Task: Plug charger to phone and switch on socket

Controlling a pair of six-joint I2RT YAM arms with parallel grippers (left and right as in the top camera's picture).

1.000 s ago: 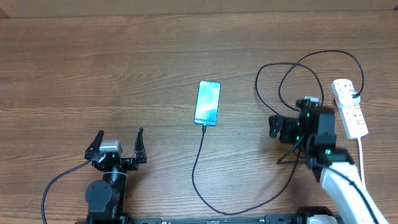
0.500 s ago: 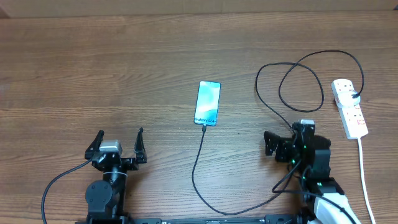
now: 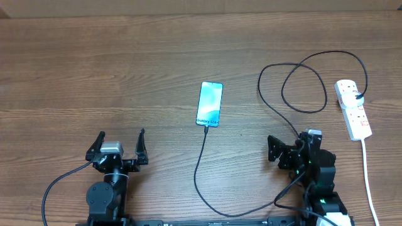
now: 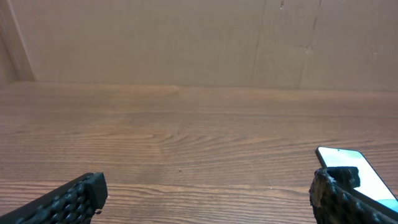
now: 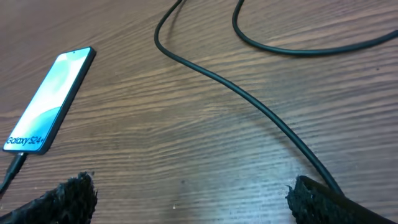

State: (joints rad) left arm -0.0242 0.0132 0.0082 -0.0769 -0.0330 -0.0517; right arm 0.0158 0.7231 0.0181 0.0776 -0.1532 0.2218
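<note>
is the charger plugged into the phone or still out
Plugged in. In the overhead view the charger runs up to the bottom edge of the phone, and the right wrist view shows its tip seated there.

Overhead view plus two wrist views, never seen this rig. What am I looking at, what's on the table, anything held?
Two robot arms sit at the near edge of a wooden table, each ending in a two-finger gripper. The overhead view looks down at a slant on everything. Each wrist view comes from a camera on one arm, so that arm's own dark fingertips show in the bottom corners. On the table lie a lit phone, a thin black charger cable whose tip meets the phone's lower edge, and a white socket strip with a white cord on the right. The left gripper and right gripper are both open and hold nothing.
</note>
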